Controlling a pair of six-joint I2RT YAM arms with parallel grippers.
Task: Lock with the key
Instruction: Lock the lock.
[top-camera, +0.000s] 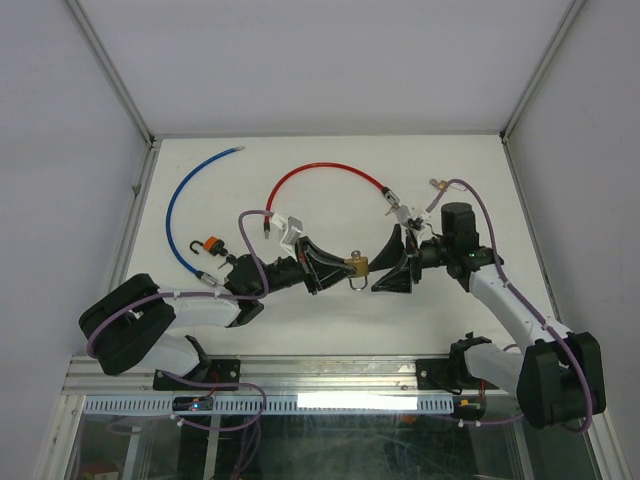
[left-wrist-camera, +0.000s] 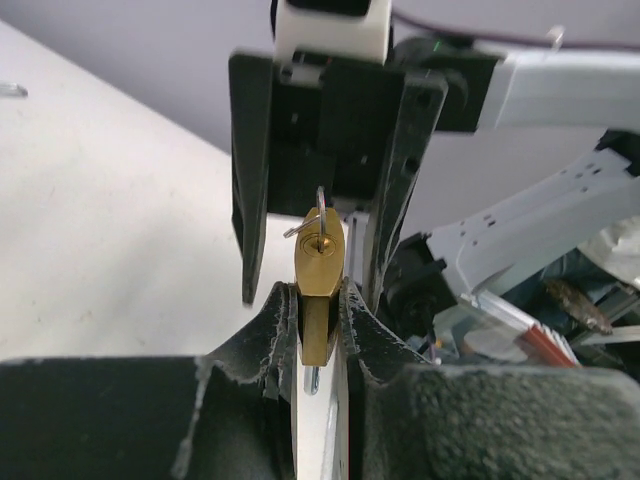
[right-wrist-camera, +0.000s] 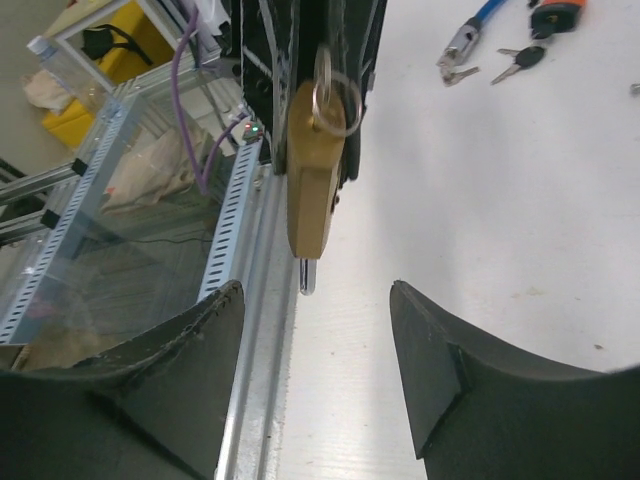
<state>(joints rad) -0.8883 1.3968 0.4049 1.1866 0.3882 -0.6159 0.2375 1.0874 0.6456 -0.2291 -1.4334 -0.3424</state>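
At mid-table, held clear of the white table (top-camera: 300, 330):

1. Left gripper (top-camera: 340, 266). Closed on the brass padlock (left-wrist-camera: 320, 300), which is clamped between its two black fingers (left-wrist-camera: 268, 335). The arm reaches in from the left of the padlock.

2. Brass padlock, the reference item. It is held edge-on to both wrist cameras.

3. Key (left-wrist-camera: 320, 228). Silver, seated in the padlock at the end away from the shackle. A wire ring (right-wrist-camera: 337, 95) hangs from its bow.

4. Shackle (top-camera: 355, 286). Steel, projecting from the padlock's end toward the near edge of the table. Whether it is pushed home or released cannot be told.

5. Right gripper (right-wrist-camera: 315, 300). Jaws standing wide apart and holding nothing. It faces the padlock from the right, with its fingers (right-wrist-camera: 190, 350) just short of the padlock and touching neither padlock nor key.

6. Red cable (top-camera: 330, 168). Lies on the table beyond the padlock, arching toward the far edge.

7. Blue cable (top-camera: 178, 205). Lies well to the left of the padlock in a long curve.

8. Orange-capped lock head (top-camera: 211, 245). Lies left of the padlock, beside the blue cable's near end.

9. Loose keys (right-wrist-camera: 520, 65). Lie flat on the table left of the padlock, near the orange-capped lock head.
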